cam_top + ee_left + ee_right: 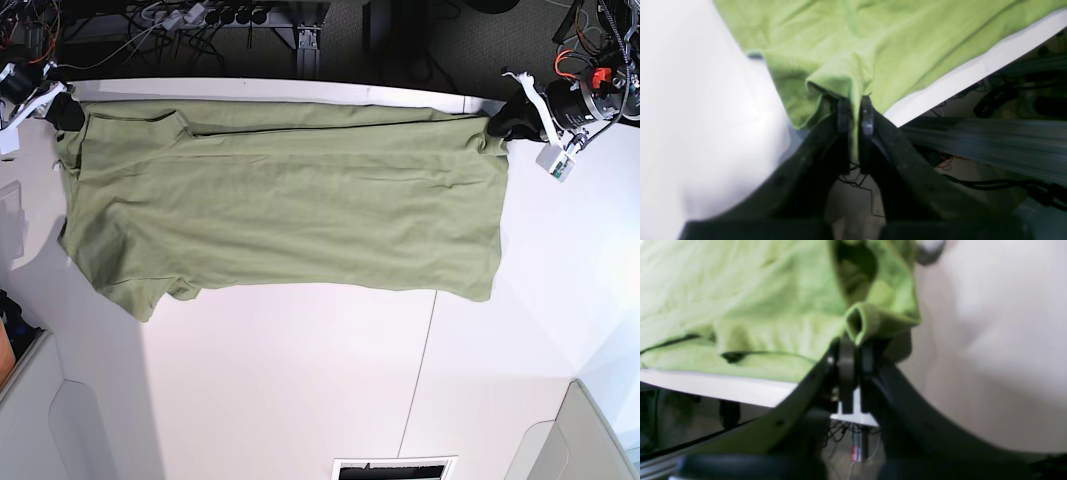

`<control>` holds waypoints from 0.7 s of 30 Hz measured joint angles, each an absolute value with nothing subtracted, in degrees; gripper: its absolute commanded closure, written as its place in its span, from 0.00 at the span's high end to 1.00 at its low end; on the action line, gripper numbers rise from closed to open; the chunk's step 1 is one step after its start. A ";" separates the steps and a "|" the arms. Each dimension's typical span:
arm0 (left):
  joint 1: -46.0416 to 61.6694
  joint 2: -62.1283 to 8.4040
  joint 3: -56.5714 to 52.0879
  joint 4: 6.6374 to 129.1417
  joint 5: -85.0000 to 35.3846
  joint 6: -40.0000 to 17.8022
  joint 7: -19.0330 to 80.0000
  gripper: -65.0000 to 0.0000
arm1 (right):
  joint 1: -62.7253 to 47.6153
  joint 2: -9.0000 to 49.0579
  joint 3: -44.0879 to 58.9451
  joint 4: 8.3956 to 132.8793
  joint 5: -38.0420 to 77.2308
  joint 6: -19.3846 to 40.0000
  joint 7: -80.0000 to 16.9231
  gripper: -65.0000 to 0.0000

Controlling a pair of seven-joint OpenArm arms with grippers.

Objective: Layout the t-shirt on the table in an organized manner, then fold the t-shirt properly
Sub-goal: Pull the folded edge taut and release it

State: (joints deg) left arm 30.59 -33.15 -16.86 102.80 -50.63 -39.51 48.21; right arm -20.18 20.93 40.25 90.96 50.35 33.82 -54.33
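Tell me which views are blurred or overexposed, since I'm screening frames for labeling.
Left wrist view: the table is blown out to glare, background streaked with blur, the t-shirt soft. Right wrist view: soft throughout, the right gripper and shirt fold smeared. Base view: sharp and evenly lit, faint shadows under the shirt's edges.

No legible text or labels anywhere.

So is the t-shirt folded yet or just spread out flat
Partly folded, not spread out flat. The t-shirt lies doubled over in a wide strip across the table, stretched between the left gripper and right gripper pinching its far corners.
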 measured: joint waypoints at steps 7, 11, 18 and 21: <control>30.48 -31.73 -16.88 102.80 -50.63 -39.51 48.23 0.24 | -20.18 20.95 40.25 91.02 49.41 33.67 -54.30 0.17; 30.48 -31.57 -16.88 102.80 -50.59 -39.51 48.23 0.47 | -20.18 20.95 40.27 91.02 49.04 33.65 -54.30 0.34; 30.52 -31.42 -24.43 105.86 -53.74 -39.53 48.42 0.47 | -20.18 21.10 47.97 95.81 48.71 33.63 -52.42 0.34; 29.65 -31.55 -29.10 107.98 -55.61 -39.48 47.55 0.47 | -19.31 21.82 49.12 97.86 48.62 33.52 -51.05 0.34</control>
